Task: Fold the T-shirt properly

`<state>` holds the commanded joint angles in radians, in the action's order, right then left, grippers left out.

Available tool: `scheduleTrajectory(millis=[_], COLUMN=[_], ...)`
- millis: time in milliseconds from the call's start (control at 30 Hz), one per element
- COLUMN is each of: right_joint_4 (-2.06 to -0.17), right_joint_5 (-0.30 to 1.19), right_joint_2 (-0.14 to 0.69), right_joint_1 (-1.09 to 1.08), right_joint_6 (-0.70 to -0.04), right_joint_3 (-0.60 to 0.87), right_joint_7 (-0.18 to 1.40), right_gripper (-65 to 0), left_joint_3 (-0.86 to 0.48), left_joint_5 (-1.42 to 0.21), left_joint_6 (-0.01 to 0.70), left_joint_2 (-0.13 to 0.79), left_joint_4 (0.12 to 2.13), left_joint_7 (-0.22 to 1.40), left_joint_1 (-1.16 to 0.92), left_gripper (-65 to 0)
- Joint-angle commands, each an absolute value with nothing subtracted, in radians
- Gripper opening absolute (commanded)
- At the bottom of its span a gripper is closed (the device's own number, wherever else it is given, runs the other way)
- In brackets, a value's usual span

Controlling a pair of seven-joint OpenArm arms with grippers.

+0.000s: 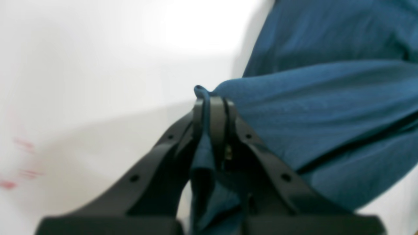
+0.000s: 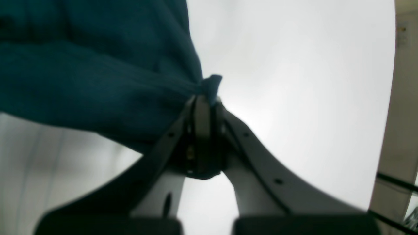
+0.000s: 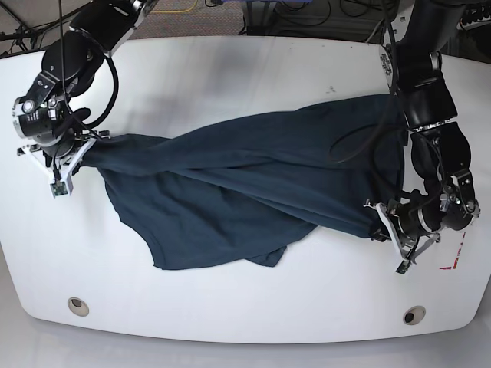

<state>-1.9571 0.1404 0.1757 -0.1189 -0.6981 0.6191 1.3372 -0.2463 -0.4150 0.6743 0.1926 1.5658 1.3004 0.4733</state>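
Note:
The dark navy T-shirt [image 3: 245,184] stretches across the white table, twisted and wrinkled, pulled between both arms. My left gripper [image 3: 381,227], at the right of the base view, is shut on one bunched end of the T-shirt [image 1: 310,107]; the left gripper [image 1: 212,104] pinches a fold that pokes out above its tips. My right gripper [image 3: 86,146], at the left of the base view, is shut on the other end. In the right wrist view the right gripper [image 2: 204,101] clamps a small tuft of the T-shirt [image 2: 91,78]. A loose flap hangs toward the front edge.
The white table [image 3: 230,307] has two round holes [image 3: 77,306] near its front edge and small red marks [image 3: 453,264] at the front right. Cables and equipment lie beyond the far edge. The left arm's upper links [image 3: 422,77] stand over the shirt's back right part.

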Motion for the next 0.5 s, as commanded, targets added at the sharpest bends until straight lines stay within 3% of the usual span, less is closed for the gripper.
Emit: scheduleTrajectory(millis=[233,500], right_joint_4=[-1.868,-1.762], right_joint_5=[0.140,0.145], right_joint_2=[0.220,0.289], right_joint_1=[-0.213,-0.394], right_joint_6=[-0.698,-0.698], right_joint_3=[0.616,0.613], right_joint_7=[1.337,1.337], right_gripper=[-65.0,-65.0], left_joint_3=[-0.245,-0.248], left_joint_5=[-0.489,-0.558], left_joint_6=[0.676,0.668], left_joint_2=[0.199,0.200], left_joint_4=[1.764,1.824], left_joint_7=[1.345,1.353], left_joint_1=[0.503,0.598], left_gripper=[-65.0,-65.0])
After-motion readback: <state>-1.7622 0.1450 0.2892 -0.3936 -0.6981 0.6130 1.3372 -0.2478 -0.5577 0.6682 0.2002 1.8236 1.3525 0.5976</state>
